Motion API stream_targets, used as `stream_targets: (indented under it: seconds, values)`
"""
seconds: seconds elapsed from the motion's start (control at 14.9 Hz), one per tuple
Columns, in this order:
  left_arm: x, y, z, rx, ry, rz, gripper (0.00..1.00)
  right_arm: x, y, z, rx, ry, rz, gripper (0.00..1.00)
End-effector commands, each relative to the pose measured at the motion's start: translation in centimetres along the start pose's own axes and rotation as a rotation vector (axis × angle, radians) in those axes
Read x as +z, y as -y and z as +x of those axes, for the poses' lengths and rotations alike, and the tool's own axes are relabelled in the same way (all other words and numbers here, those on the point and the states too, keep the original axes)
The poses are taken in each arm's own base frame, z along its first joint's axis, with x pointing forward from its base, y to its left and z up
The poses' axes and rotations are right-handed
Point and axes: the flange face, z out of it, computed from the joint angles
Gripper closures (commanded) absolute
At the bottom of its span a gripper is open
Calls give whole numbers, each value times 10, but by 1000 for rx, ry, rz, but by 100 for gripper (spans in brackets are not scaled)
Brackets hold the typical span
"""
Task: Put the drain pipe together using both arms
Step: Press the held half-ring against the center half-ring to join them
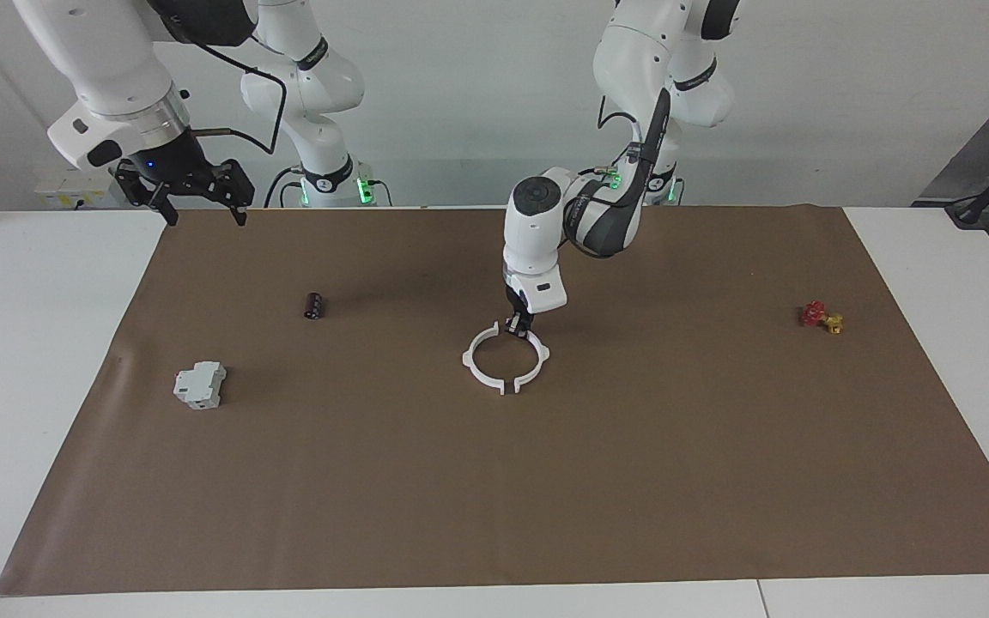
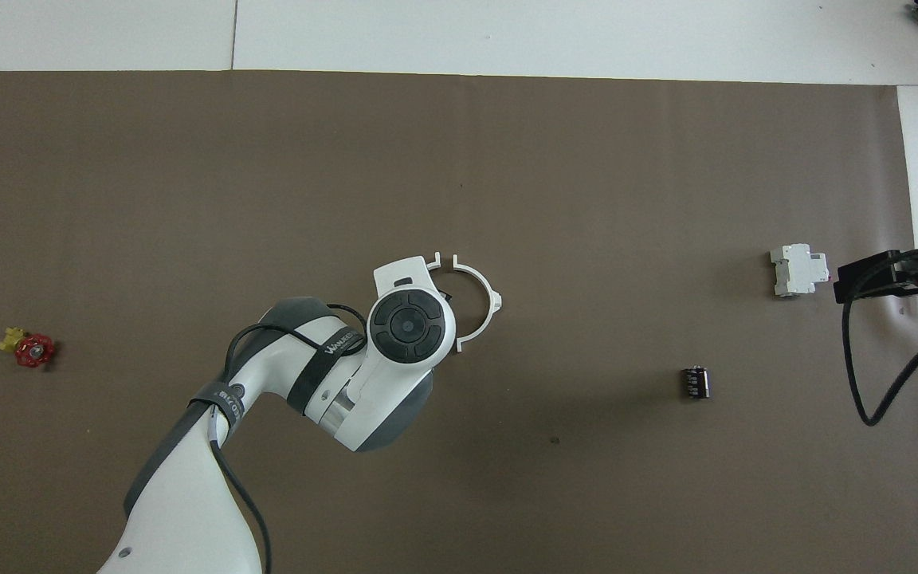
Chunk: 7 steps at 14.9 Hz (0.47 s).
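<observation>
Two white half-ring arcs make up the drain pipe [image 1: 505, 359], which lies on the brown mat [image 1: 632, 481] in the middle of the table, and they now sit almost closed into one ring. A narrow gap shows between their tabs at the part of the ring farthest from the robots; the joint nearest the robots is hidden under the left gripper [image 1: 515, 327].

That left gripper is down at the ring's nearer edge, its fingertips pinched together on the end of the arc toward the left arm's end of the table. The right gripper [image 1: 197, 197] hangs high in the air over the mat's corner, well away from the ring toward the right arm's end, its fingers spread wide and holding nothing; that arm waits.

The step in hand looks like bringing the two halves together, and it seems close to done. The next move probably calls for closing the last gap so the tabs meet squarely, likely with the right arm coming in to steady the free arc so it does not slide away.

A small black cylinder [image 1: 314, 305] and a grey-white block [image 1: 200, 384] lie well apart from the ring toward the right arm's end. A red and yellow valve [image 1: 821, 317] lies well apart toward the left arm's end.
</observation>
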Motion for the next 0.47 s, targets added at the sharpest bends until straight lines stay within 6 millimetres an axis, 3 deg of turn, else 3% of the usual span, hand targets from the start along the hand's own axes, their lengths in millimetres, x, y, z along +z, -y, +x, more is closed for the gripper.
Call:
stream_targets:
  seconds: [0.0, 0.4]
  values:
    - [2, -5, -2, -5, -16, -11, 100, -3, -4, -6, -21, 0, 24, 0]
    - [3, -5, -3, 9, -28, -12, 100, -3, -4, -6, -21, 0, 24, 0]
